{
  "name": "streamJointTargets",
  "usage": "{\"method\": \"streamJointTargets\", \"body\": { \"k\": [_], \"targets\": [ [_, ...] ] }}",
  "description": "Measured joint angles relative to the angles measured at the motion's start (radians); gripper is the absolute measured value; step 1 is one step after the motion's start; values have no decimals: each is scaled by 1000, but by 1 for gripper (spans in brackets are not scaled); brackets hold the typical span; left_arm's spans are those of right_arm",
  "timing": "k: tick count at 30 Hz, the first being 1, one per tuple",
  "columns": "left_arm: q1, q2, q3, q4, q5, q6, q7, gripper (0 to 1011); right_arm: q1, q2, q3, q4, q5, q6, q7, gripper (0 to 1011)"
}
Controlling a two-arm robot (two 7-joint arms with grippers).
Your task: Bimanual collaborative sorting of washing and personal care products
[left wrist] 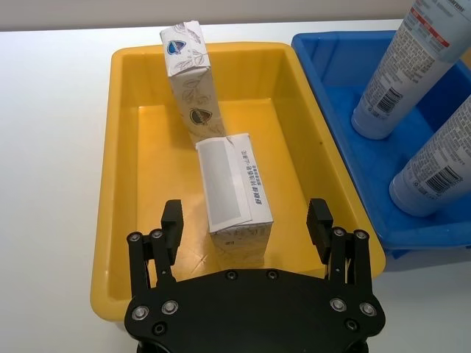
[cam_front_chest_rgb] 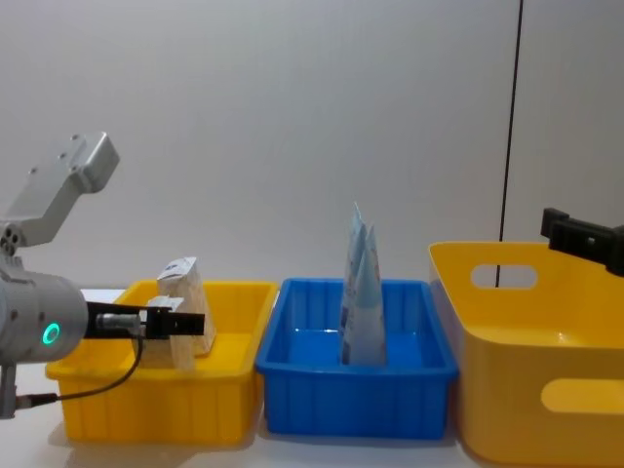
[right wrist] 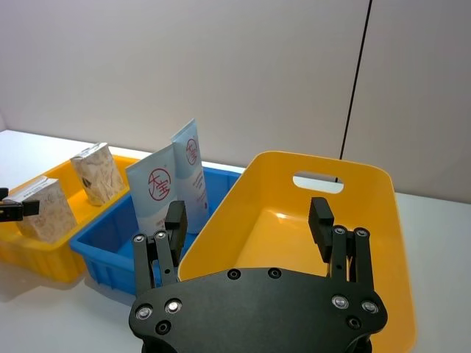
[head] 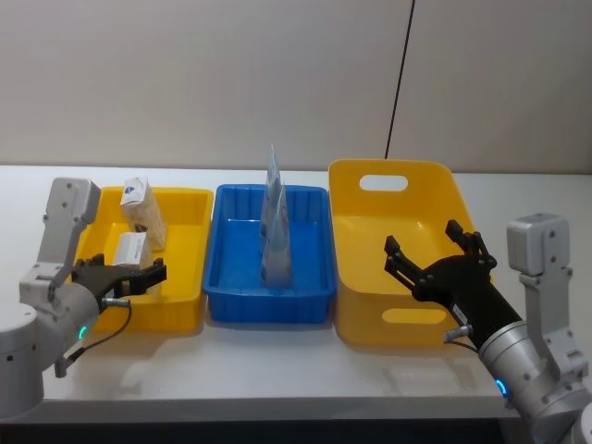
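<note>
While upright, pouches tips skyward.

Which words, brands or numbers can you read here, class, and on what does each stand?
"大宝" in a red ring, probably, on the front tube.
Same ring on the rear tube: too small to read.
Print on the lying box: too small.
Badges on the standing box: unreadable.

- The grey-white left arm reaches forward, low on the robot's left side, with a green light at its wrist.
- The black left gripper is tilted down, fingers spread wide apart.
- The grey-white right arm reaches forward and inward.
- The black right gripper points ahead, tilted slightly up, fingers spread wide.
</note>
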Motion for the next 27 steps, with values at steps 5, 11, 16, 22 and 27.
{"method": "streamJointTargets", "body": {
  "k": [5, 11, 16, 22, 27],
  "targets": [
    [-6, -5, -1, 15, 2, -3, -7, 1001, 0, 0, 0, 0, 0, 0, 0, 1000],
    [-14, -10, -5, 34, 3, -5, -12, 1001, 0, 0, 0, 0, 0, 0, 0, 1000],
    [-22, -16, -9, 53, 5, -8, -16, 1001, 0, 0, 0, 0, 0, 0, 0, 1000],
    [-32, -24, -14, 77, 7, -12, -20, 974, 0, 0, 0, 0, 0, 0, 0, 1000],
    [-39, -32, -19, 96, 9, -21, -23, 882, 0, 0, 0, 0, 0, 0, 0, 1000]
  ]
}}
